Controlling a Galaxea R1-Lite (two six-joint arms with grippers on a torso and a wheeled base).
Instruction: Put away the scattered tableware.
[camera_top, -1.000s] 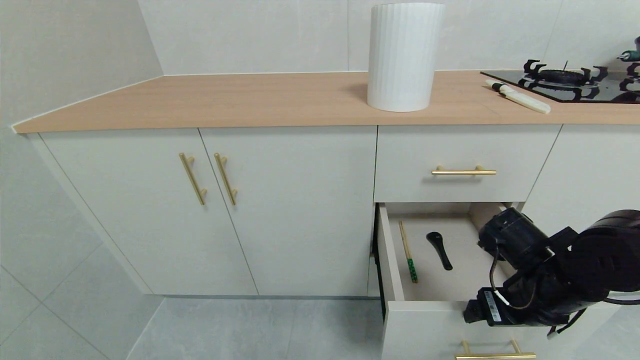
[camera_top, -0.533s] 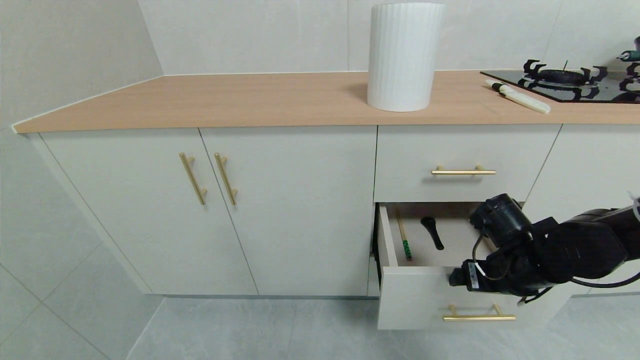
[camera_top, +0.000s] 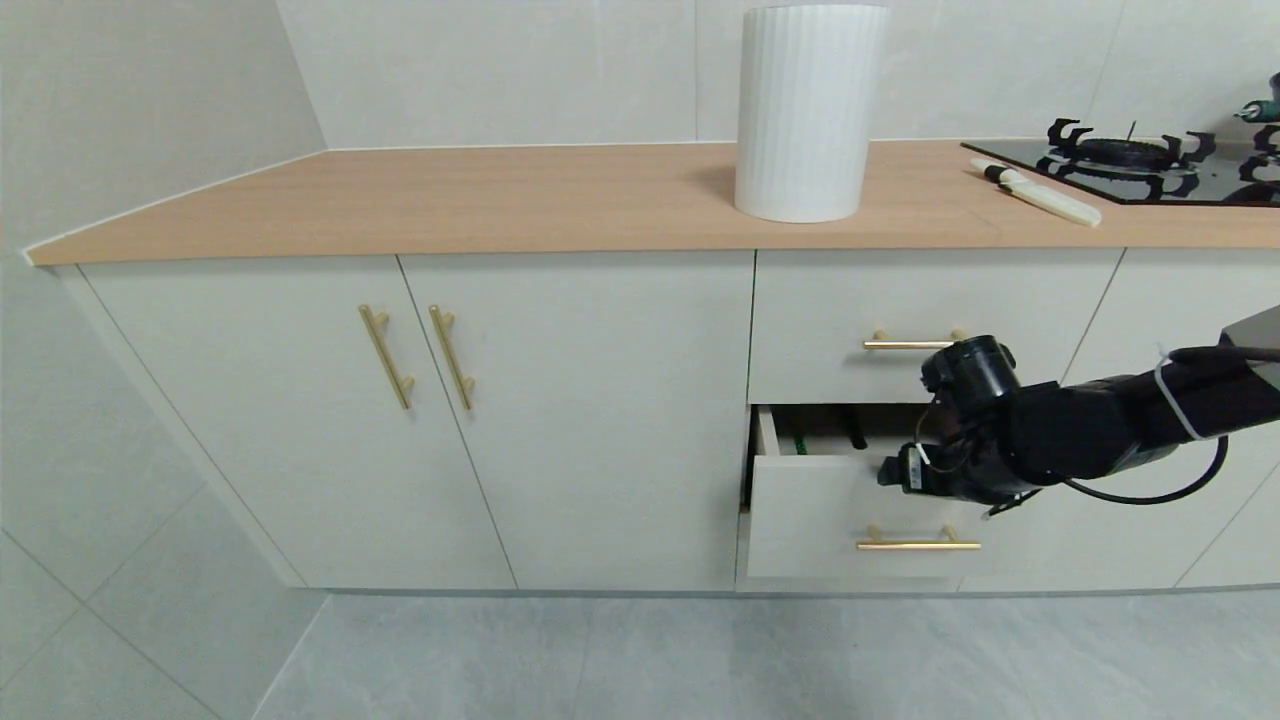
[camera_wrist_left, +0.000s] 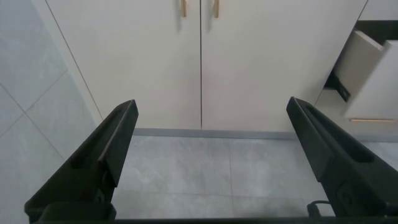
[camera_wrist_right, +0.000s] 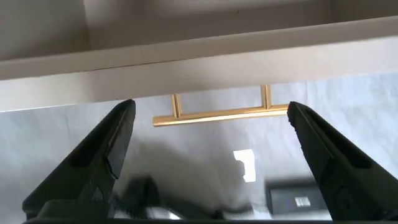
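Note:
The lower drawer (camera_top: 830, 505) stands open only a crack. In the gap, the green-tipped chopsticks (camera_top: 799, 441) and the black spoon (camera_top: 856, 437) barely show. My right gripper (camera_top: 893, 470) is open and rests against the drawer front, just above its gold handle (camera_top: 918, 544). In the right wrist view the right gripper (camera_wrist_right: 210, 111) has its fingers (camera_wrist_right: 106, 162) spread wide over the drawer's top edge (camera_wrist_right: 199, 62) and the handle (camera_wrist_right: 221, 116). My left gripper (camera_wrist_left: 211, 106) hangs open over the floor, holding nothing, with the drawer (camera_wrist_left: 373, 74) off to one side.
A white ribbed canister (camera_top: 810, 110) stands on the wooden counter (camera_top: 450, 200). A white knife (camera_top: 1040, 194) lies beside the black gas hob (camera_top: 1135, 160). The upper drawer (camera_top: 925, 325) and the double cabinet doors (camera_top: 420, 420) are shut. Grey tiled floor (camera_top: 500, 660) lies below.
The lower drawer has slid from wide open to nearly shut, with my right gripper moving in with its front. The chopsticks and spoon are now almost hidden.

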